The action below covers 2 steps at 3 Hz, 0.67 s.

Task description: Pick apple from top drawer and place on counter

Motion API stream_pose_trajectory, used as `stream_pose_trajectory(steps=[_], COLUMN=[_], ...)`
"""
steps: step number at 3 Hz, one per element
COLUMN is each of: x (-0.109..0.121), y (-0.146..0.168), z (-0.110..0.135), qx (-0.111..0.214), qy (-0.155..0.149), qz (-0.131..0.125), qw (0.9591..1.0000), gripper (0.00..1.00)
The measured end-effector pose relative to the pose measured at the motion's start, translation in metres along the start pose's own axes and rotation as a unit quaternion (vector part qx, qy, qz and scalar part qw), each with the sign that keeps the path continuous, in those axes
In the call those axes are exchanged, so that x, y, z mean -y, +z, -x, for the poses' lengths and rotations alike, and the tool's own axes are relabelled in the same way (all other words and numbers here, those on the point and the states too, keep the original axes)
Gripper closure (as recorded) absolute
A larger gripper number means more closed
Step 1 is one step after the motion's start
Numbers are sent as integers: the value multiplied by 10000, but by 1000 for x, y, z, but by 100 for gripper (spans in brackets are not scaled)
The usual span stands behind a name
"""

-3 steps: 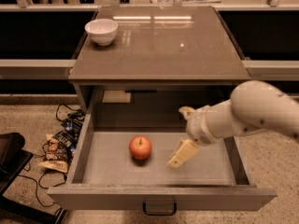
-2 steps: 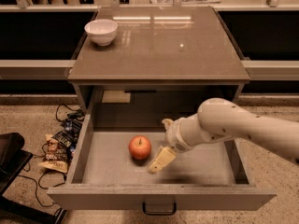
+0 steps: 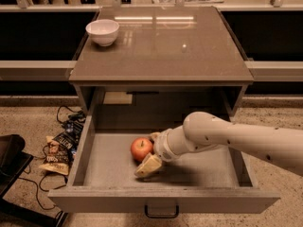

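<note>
Grey metal formed the floor of the top drawer (image 3: 106, 167), which stood pulled far out, and the red-orange apple (image 3: 140, 148) sat on that floor a little left of the middle. The gripper (image 3: 147, 153) was down inside the drawer at the right side of the apple, its jaws apart: one pale finger (image 3: 148, 166) lay in front of the fruit and the other showed just behind it, so the apple was between them but, as it seemed, not yet squeezed. The front finger looked to reach past the middle of the apple, nearly to its left edge, but I judged that a closing there could still push the round fruit away to the left instead of holding it. On the lift, the thick arm (image 3: 227, 136) could also strike the front edge of the counter (image 3: 165, 51), which hung over the back of the drawer. A white bowl (image 3: 102, 31) stood at the far left corner of the counter. Snack packets (image 3: 57, 150) and cables (image 3: 66, 113) lay on the floor left of the drawer, out of the way.
</note>
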State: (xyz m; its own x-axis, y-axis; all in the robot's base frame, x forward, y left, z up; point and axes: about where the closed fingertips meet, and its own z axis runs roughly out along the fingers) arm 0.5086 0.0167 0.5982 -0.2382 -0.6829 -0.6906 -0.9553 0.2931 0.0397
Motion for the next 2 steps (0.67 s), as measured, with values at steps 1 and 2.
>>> stream_pose_trajectory(steps=[1, 2], x=[-11, -19], y=[10, -2], z=[20, 59], qx=[609, 1343], qy=[87, 51], qz=[326, 679], qw=[9976, 9886], gripper=[42, 65])
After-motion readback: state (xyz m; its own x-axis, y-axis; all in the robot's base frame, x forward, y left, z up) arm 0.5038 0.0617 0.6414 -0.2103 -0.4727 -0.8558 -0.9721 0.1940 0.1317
